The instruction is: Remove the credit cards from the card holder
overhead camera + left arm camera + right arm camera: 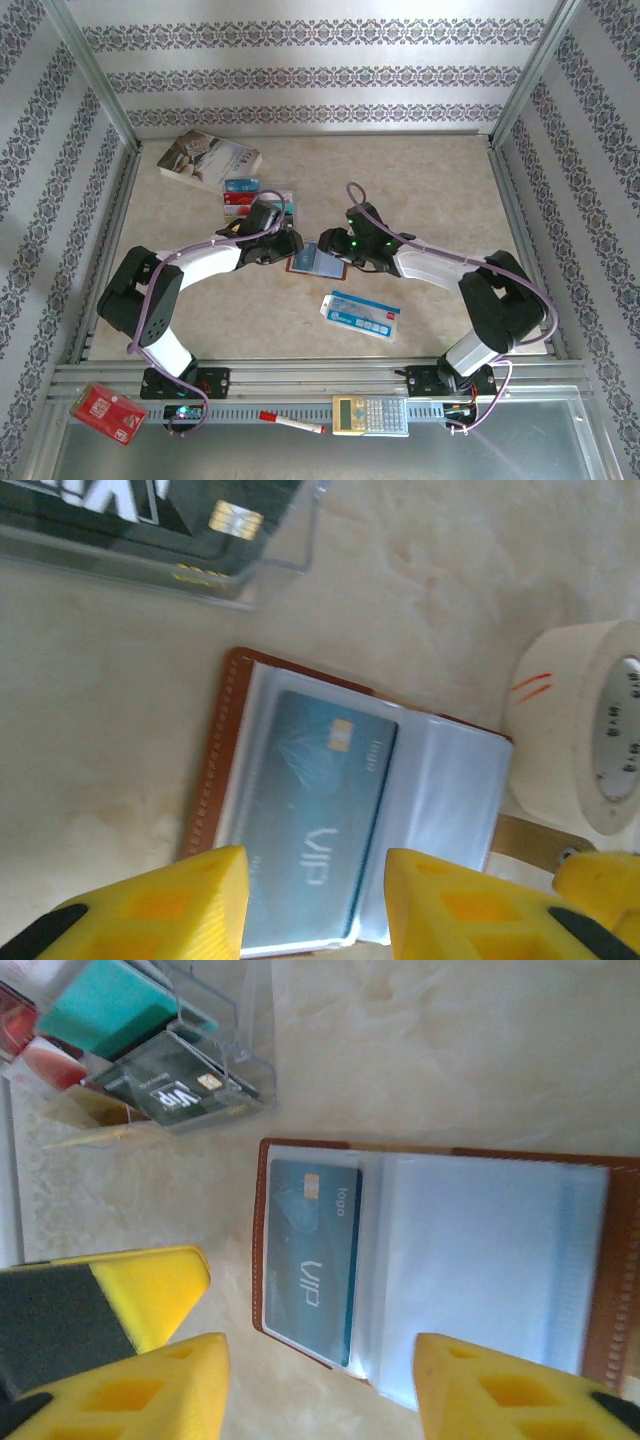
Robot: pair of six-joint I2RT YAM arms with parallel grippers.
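The card holder (316, 262) lies open on the table between my two grippers, reddish-brown leather with pale clear sleeves. One teal "VIP" credit card (312, 820) sits in its left sleeve (308, 1257). My left gripper (286, 246) hovers over that card's end, and its jaws stand open (315, 908) with the card showing in the gap below them. Facing it from the right, my right gripper (337, 246) is open too (320, 1398), above the holder's (470, 1250) back edge. Neither gripper holds anything.
A clear plastic box (258, 200) holding several cards, a black one (178, 1090) among them, stands just behind the holder. A book (208, 158) lies at the back left. A blue-and-white packet (360, 313) lies in front. A red packet (108, 411), marker (292, 422) and calculator (370, 414) rest on the near rail.
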